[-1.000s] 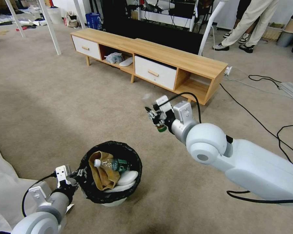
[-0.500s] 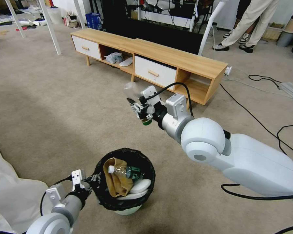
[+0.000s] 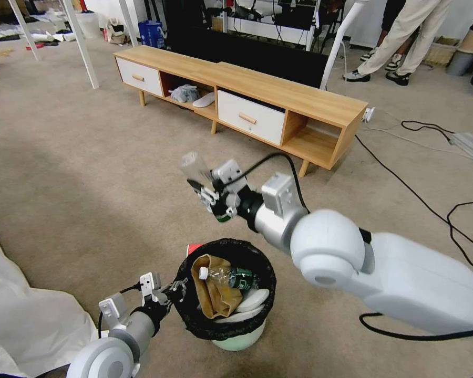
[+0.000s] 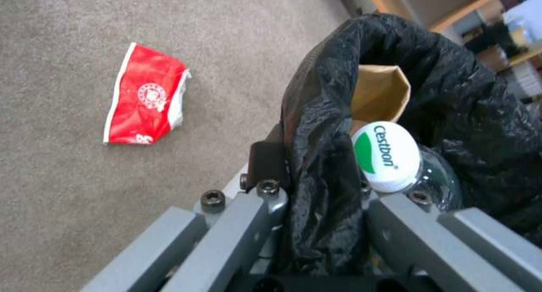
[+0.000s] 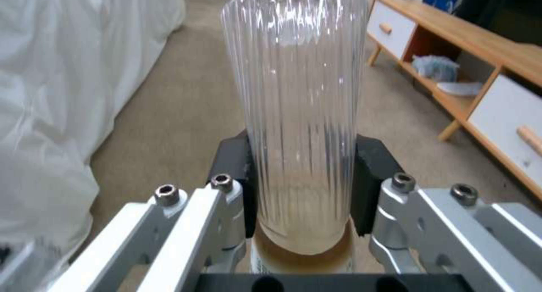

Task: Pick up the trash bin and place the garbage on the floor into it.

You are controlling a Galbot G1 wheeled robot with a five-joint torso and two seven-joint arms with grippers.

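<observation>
left gripper (image 3: 177, 290): clamped on bin (image 3: 225, 294) rim, bin raised off carpet (image 3: 79, 173). right gripper (image 3: 209, 193): closed on clear bottle (image 3: 193, 167), above bin. red packet (image 4: 145, 97): lying on carpet.

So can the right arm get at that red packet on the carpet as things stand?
Probably not yet. The right gripper is shut on a clear bottle, so it has no free fingers. The red packet also lies on the floor just behind the trash bin the left gripper holds.
</observation>
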